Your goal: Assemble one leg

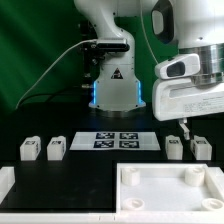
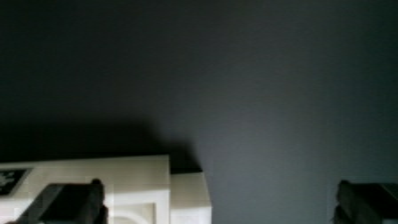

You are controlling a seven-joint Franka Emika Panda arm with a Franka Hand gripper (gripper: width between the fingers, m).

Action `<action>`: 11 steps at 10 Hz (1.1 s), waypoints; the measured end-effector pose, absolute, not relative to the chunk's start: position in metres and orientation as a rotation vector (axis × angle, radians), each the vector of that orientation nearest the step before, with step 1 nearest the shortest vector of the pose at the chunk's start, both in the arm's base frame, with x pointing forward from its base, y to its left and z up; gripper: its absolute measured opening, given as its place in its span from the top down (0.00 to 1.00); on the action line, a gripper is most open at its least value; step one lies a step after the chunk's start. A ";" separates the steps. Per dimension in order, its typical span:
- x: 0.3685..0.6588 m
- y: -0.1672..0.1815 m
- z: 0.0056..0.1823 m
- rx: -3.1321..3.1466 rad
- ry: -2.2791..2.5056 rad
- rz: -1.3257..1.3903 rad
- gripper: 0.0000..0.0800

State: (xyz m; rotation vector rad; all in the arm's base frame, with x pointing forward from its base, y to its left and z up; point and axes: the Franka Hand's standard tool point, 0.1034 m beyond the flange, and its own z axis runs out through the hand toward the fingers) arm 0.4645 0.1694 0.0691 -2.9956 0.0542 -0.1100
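Note:
Four small white legs with square markers stand on the black table in the exterior view. Two are at the left (image 1: pixel 28 148) (image 1: pixel 55 148) and two at the right (image 1: pixel 173 147) (image 1: pixel 200 147). My gripper (image 1: pixel 187 126) hangs just above the two right legs and holds nothing. In the wrist view the gripper (image 2: pixel 221 204) is open, with a dark fingertip at each lower corner. A corner of the white tabletop, with a marker, lies beside one fingertip (image 2: pixel 71 204). It is not between the jaws.
The large white tray-like tabletop (image 1: pixel 170 198) lies at the front right. The marker board (image 1: pixel 118 140) lies in the middle in front of the robot base (image 1: pixel 115 85). A white piece (image 1: pixel 5 182) sits at the exterior view's left edge.

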 end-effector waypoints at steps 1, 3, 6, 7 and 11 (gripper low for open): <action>0.465 0.168 0.069 -2.999 0.022 -0.103 0.19; 0.464 0.166 0.068 -3.006 0.015 -0.033 0.19; 0.443 0.167 0.053 -3.039 0.009 0.550 0.19; 0.439 0.157 0.044 -3.044 -0.041 0.644 0.19; 0.423 0.146 0.041 -2.824 -0.073 1.257 0.19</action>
